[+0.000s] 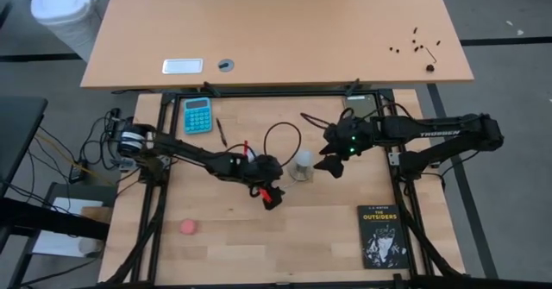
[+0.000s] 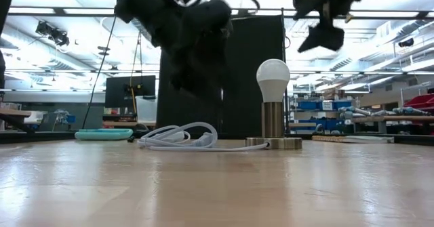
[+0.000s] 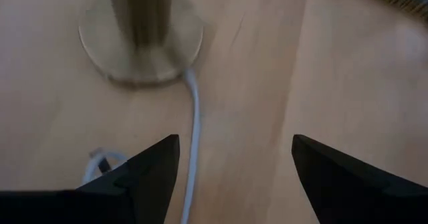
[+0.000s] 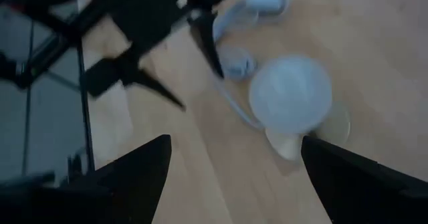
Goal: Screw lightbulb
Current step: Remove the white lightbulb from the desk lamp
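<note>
**Bulb upright in the socket, both grippers spread and empty**

I see the white frosted pear-shaped lightbulb (image 2: pixel 273 77) standing upright in a short brushed-metal socket tube on a round flat metal base disc (image 2: pixel 274 143), near the middle of the pale wooden table (image 2: pixel 203 186). The glass looks matte and smooth; the metal has a dull golden shine. A soft white cord (image 2: pixel 178 136) leaves the disc and lies in loose loops on the wood beside it.

My left gripper (image 1: pixel 269 190) hangs above the table just beside the bulb, on its left side, with the two dark wedge-shaped fingers (image 3: pixel 144 177) spread wide and nothing between them. My right gripper (image 1: pixel 332 164) hovers on the other side of the bulb, also spread wide and holding nothing.

On the table I also see a turquoise calculator (image 1: pixel 197 115), a black paperback book (image 1: pixel 382 236) and a small pink round object (image 1: pixel 188 227).
</note>
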`<state>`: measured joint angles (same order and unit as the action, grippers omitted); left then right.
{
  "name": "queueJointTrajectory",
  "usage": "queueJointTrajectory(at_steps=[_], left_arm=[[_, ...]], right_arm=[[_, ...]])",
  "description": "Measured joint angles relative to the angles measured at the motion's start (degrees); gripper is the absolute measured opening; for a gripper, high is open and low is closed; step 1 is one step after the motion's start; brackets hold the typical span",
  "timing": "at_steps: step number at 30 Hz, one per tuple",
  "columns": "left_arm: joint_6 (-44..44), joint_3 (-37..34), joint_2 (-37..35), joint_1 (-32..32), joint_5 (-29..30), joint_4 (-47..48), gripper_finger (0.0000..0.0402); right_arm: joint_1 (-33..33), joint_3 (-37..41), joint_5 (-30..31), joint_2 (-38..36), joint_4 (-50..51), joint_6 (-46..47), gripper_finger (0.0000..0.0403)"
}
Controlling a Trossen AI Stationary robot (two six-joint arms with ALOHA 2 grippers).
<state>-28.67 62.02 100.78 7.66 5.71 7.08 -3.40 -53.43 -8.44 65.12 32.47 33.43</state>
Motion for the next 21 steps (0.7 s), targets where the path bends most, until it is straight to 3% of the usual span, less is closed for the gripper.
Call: queueJointTrajectory(at_steps=[9, 21], left_arm=[[2.86, -0.04, -4.62, 0.84, 0.59, -4.44, 0.0293], [6.29, 0.0, -6.02, 5.47, 2.2, -7.33, 0.0293]], right_arm=[[2.58, -10.5, 11.3, 2.97, 4.89, 7.81, 0.0345], [4.24, -15.12, 12.86, 3.62, 5.29, 17.13, 0.0345]])
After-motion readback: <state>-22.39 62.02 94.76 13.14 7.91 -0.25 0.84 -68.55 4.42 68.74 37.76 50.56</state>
